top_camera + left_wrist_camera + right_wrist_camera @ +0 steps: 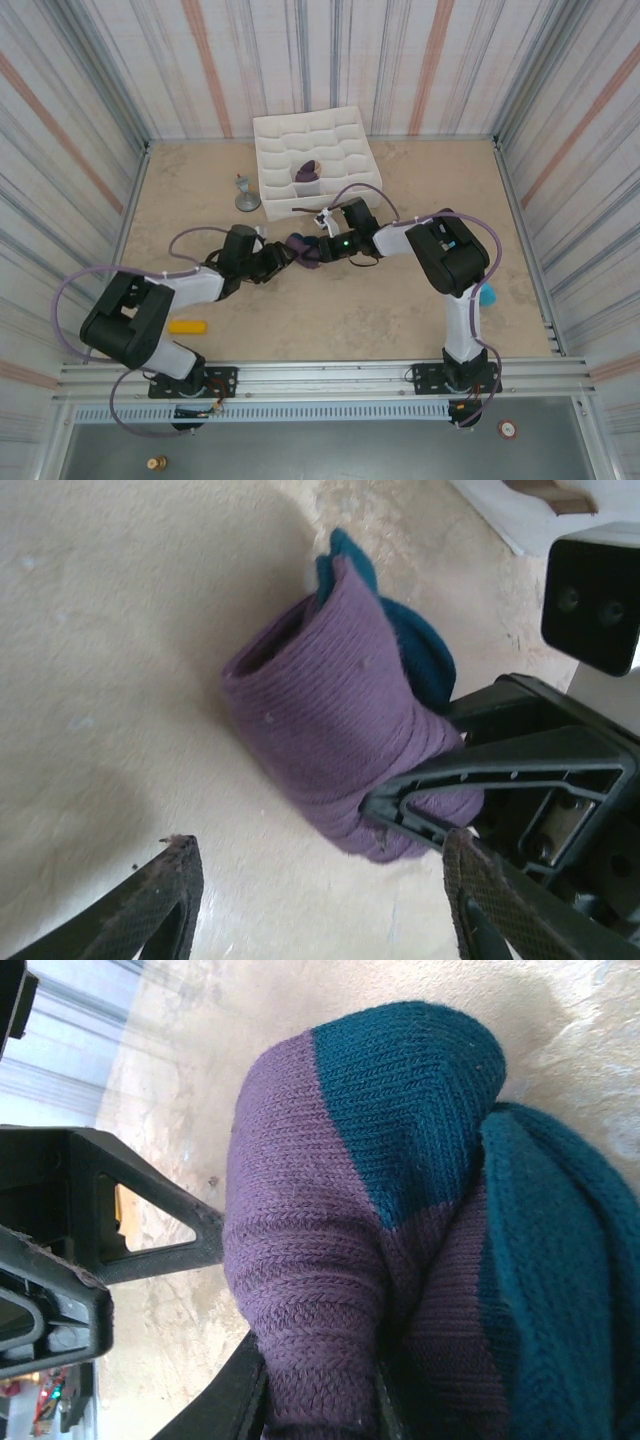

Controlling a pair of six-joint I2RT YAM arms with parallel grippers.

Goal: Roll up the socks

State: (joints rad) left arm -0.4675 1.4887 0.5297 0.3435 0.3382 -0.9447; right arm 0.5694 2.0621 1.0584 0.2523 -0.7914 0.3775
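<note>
Abt half done, I think. One rolled sock sits in a slot of the white tray at the back. The 2nd sock is in the middle of the table, btwn the two arms, just in front of the tray. It looks mostly rolled, but it's not put away yet.

R gripper is closed tight on the 2nd sock & pinches one end of it. L gripper is wide. Its fingers stand far apart w/ the 2nd sock just in front of them, not touching. It holds nothing.

The 2nd sock is a fat purple bundle, soft & ribbed, w/ a dark teal-blue bit (toe or heel, can't tell) poking out at one side. One end looks open, like a little tube mouth. The wraps show as bands around the fat part. It rests on the table & looks a bit loose, so I think it may need one last tuck to stop it coming undone.

Left to do, prob: finish the tuck, then drop it in a tray slot next to the 1st one.
</note>
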